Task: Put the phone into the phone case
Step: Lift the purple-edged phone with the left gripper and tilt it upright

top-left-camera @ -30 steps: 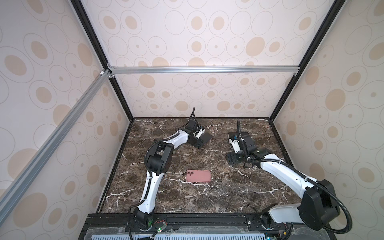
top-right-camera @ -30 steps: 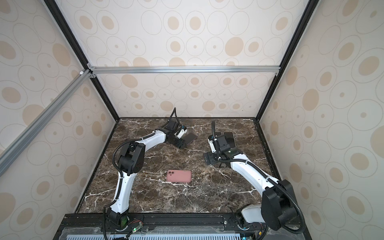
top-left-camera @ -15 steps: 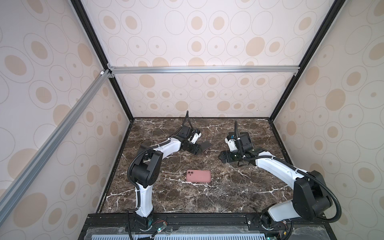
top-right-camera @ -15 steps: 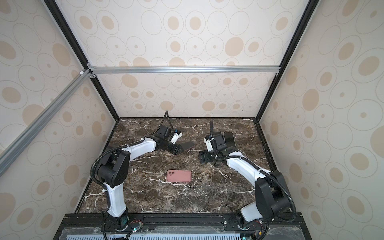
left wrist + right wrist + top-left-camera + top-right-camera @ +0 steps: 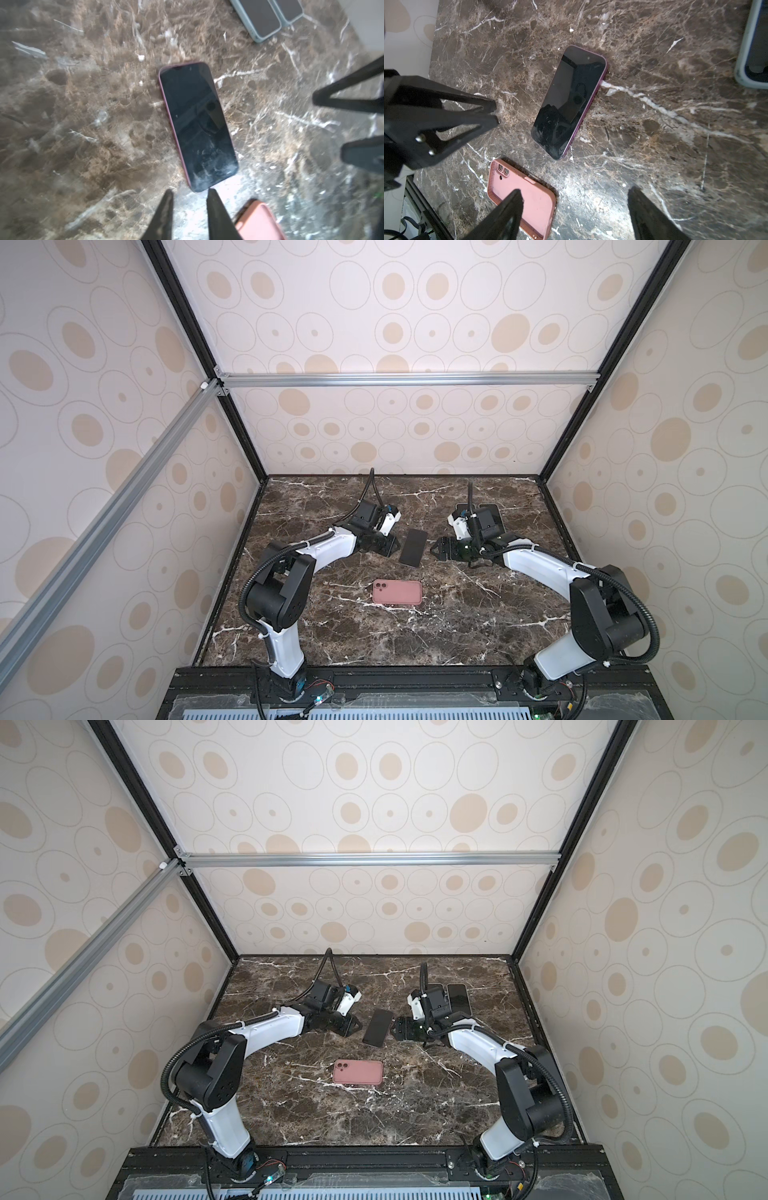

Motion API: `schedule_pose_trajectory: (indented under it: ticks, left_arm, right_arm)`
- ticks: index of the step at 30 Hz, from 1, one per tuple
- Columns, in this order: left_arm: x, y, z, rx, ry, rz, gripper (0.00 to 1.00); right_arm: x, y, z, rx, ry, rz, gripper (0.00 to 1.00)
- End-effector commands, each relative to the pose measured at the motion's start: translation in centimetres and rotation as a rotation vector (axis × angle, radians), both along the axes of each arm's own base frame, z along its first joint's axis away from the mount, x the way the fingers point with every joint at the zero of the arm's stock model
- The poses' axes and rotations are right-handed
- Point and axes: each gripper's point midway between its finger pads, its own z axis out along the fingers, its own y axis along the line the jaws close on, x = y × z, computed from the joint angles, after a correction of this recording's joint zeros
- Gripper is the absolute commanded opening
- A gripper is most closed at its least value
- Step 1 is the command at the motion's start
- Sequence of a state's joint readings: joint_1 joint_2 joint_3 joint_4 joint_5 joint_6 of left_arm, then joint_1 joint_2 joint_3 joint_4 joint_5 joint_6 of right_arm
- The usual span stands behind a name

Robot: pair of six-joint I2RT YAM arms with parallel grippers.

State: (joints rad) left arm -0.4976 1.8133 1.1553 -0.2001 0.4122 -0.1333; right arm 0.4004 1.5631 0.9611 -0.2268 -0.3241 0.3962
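1. Found the phone point(image 5: 413, 547) flat and screen up on the table point(image 5: 457, 635), toward the far middle, held by nothing.
2. Saw the case point(image 5: 397, 592) just nearer, apart from the phone, lying crosswise, seemingly hollow side up, and empty.
3. Noted the left gripper point(image 5: 390, 548) low and just left of the phone, jaws a narrow gap apart, clamped on nothing.
4. Noted the right gripper point(image 5: 437, 549) low and just right of the phone, jaws wide apart, likewise empty.
5. Spotted two other phones point(image 5: 459, 996) in pale cases at the far right, beyond the right gripper.
6. Judged the task barely begun: no grasp made, and the phone yet to be lifted, lined up over the case and pressed in.
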Motion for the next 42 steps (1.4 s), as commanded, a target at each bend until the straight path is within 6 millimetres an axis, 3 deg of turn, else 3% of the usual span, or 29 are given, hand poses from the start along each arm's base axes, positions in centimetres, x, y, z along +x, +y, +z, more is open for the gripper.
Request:
schedule_pose_trajectory:
  ticks: [1,3,6,8,9,15,23,33,42]
  left_arm:
    - [0.7,0.4,0.9,0.048,-0.047,0.045,0.57]
    - [1.5,0.3,1.1,0.059,-0.046,0.082,0.7]
    - [2.0,-1.1,1.7,0.09,-0.088,0.104,0.81]
    - [2.3,-1.9,1.9,0.15,-0.134,0.128,0.97]
    - [2.2,-2.5,1.8,0.168,-0.143,0.131,1.0]
    - [2.2,-4.3,-0.4,0.231,-0.099,0.184,1.0]
    - [2.9,-5.2,-2.5,0.271,-0.063,0.23,1.0]
    - [3.2,-6.3,-4.0,0.258,-0.03,0.208,0.95]
    - [2.8,-6.0,-5.7,0.295,0.013,0.216,0.88]
  right_arm:
    - [0.3,-0.3,1.2,-0.009,-0.036,-0.008,0.84]
    - [0.2,-1.0,1.5,-0.039,-0.052,-0.021,0.85]
    - [0.1,-2.3,2.0,-0.097,-0.085,-0.047,0.88]
    - [-0.1,-3.1,2.4,-0.136,-0.107,-0.059,0.9]
    - [-0.1,-3.6,2.6,-0.155,-0.119,-0.067,0.92]
    - [-0.7,-6.0,3.8,-0.261,-0.173,-0.104,0.96]
    - [-1.6,-7.7,5.3,-0.304,-0.234,-0.143,0.98]
    - [-1.8,-8.2,5.6,-0.323,-0.254,-0.142,0.99]
    - [-1.6,-8.2,5.7,-0.329,-0.259,-0.14,0.99]
